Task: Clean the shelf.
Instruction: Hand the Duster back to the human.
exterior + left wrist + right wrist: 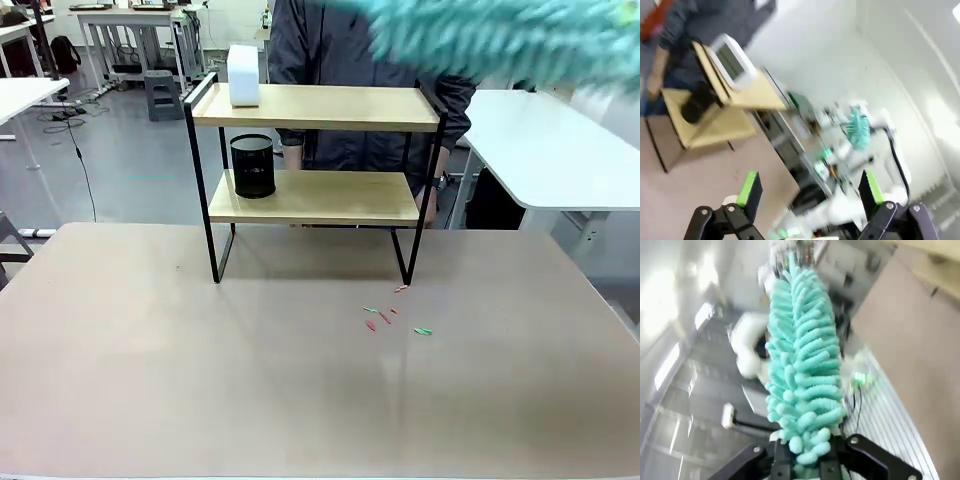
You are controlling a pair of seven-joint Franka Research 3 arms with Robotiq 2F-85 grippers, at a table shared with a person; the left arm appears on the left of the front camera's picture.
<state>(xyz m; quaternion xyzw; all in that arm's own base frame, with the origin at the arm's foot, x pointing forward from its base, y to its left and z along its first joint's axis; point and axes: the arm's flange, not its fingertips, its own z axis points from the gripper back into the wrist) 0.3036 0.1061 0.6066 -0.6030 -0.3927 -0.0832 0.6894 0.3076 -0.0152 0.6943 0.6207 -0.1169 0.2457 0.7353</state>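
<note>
The shelf (315, 108) stands at the table's far middle, two wooden boards in a black frame. A white box (243, 75) is on its top board and a black mesh cup (252, 166) on the lower one. Above its right end a teal fluffy duster (500, 40) sweeps by, blurred. My right gripper (807, 460) is shut on the duster's (802, 355) base. My left gripper (809, 192) is open with nothing between its green pads (747, 186), well back from the shelf (735, 95). The left wrist view also shows the duster (858, 129) on the other arm.
Small red and green scraps (385, 317) lie on the brown table (200, 380) in front of the shelf's right legs. A person in a dark jacket (340, 50) stands right behind the shelf. A white table (560, 150) is at the far right.
</note>
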